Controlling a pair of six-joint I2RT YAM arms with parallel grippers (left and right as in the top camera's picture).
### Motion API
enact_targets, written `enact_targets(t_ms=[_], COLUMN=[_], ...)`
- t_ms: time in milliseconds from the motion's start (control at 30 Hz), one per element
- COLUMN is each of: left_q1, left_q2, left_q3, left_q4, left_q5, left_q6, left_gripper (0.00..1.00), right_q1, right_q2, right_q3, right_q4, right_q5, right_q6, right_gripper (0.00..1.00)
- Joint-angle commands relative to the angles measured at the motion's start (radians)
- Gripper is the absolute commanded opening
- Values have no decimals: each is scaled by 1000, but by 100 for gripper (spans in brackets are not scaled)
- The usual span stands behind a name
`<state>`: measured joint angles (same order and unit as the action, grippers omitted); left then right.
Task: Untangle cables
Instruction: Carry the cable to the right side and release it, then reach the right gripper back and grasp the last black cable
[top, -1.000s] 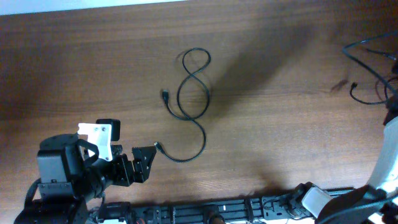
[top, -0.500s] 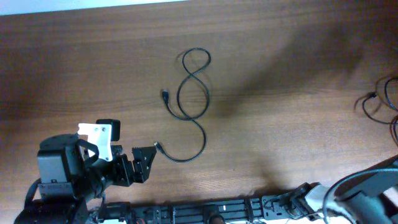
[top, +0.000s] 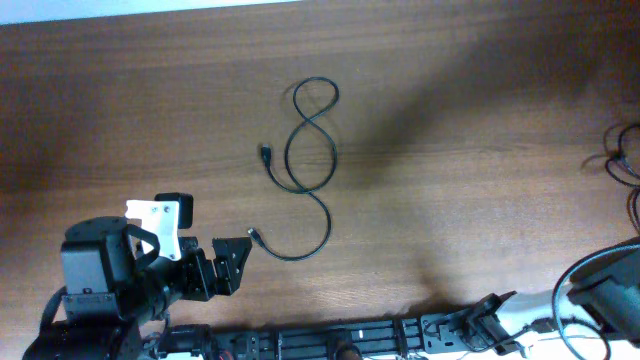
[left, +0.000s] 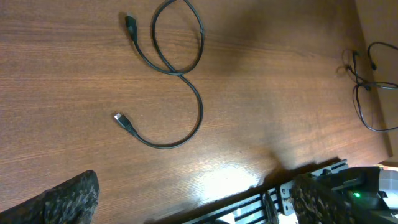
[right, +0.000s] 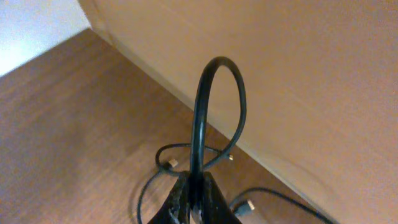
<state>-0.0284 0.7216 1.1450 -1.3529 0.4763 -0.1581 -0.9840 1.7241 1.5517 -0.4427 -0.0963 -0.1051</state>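
Overhead, start at the left: your left gripper (top: 240, 262) is held well above the table (top: 450, 120). The left wrist view shows its two fingers (left: 68, 199) far apart with nothing between them, so it is let go and holds nothing. Just beside its tips, a little up and to the right, lies the near plug (top: 254, 236) of the middle cable (top: 328, 228). From that plug the cord bends right. Then it runs away from you toward the far side of the table, crosses over itself like a number eight, and ends at the far plug (top: 266, 153). So its long way points away from the left jaws, and your left arm is much the nearer one. I think a reach down to the near plug is the move that counts. Going right, a bunch of cables (top: 620, 160) lies at the table's right edge, well apart from the middle cable. The right wrist view shows your right gripper (right: 194, 196) squeezed tight on a held cable (right: 198, 124), which loops up out of the jaws. I see no box or tray anywhere.
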Motion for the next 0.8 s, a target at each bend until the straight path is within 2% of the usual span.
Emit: enact_targets(t_ms=[0, 167, 400, 500, 633, 767], left_q1=[5, 5, 5, 5, 5, 5], left_q2=[-1, -1, -1, -1, -1, -1], left_q3=[-1, -1, -1, -1, -1, -1], left_q4=[-1, 0, 34, 45, 47, 47], left_q5=[18, 18, 13, 2, -2, -2], left_q6=[-13, -12, -11, -11, -4, -4], left_gripper=[99, 99, 99, 99, 99, 99], right_q1=[-5, 11, 162, 274, 515, 698], right_q2=[90, 93, -62, -154, -307, -421], right_q3=[34, 34, 34, 34, 34, 33], right_q4=[-49, -56, -151, -206, -217, -253], right_q5=[-119, -228, -419, -479, -471, -344], right_q6=[-10, -10, -9, -11, -10, -10], right_gripper=[99, 99, 99, 99, 99, 99])
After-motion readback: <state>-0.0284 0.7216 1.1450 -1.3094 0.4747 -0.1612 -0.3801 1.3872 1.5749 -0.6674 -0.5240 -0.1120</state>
